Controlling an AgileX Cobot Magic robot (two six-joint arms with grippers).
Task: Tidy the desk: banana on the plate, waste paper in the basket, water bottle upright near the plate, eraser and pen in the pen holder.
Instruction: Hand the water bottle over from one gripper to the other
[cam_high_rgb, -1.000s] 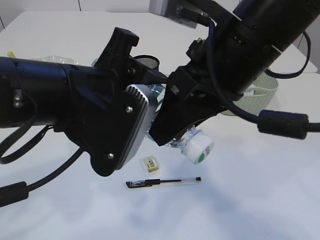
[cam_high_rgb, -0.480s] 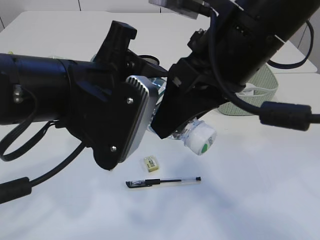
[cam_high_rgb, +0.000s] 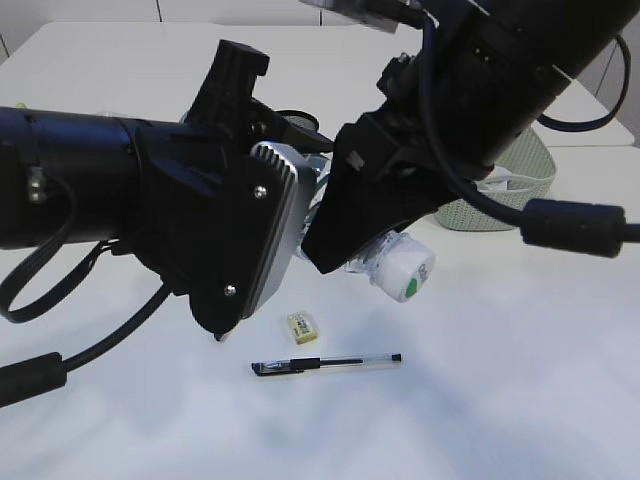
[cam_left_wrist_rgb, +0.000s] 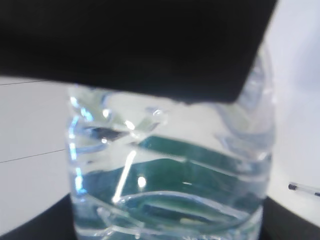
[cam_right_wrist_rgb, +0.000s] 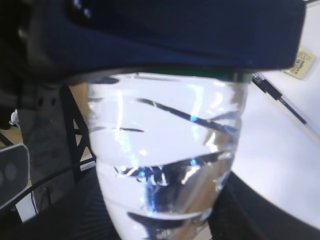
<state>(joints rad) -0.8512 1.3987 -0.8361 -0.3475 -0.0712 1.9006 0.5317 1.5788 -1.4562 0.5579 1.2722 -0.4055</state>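
1. Nearest on the white worktop (cam_high_rgb: 520, 380): black pen (cam_high_rgb: 327, 364) lying flat, small pale-yellow eraser (cam_high_rgb: 302, 327) just behind it, apart.
2. Above those, lifted off the worktop and tilted: water bottle (cam_high_rgb: 395, 270), white cap toward the camera.
3. Left gripper (cam_left_wrist_rgb: 165, 220): jaws on either side of the bottle's body, pinching it.
4. Right gripper (cam_right_wrist_rgb: 160, 220): bottle filling the gap between its jaws; gripping or easing off, cannot tell.
5. Farther back: black mesh pen holder (cam_high_rgb: 297, 122) peeking over the left arm, sage-green basket (cam_high_rgb: 510, 195) at right.
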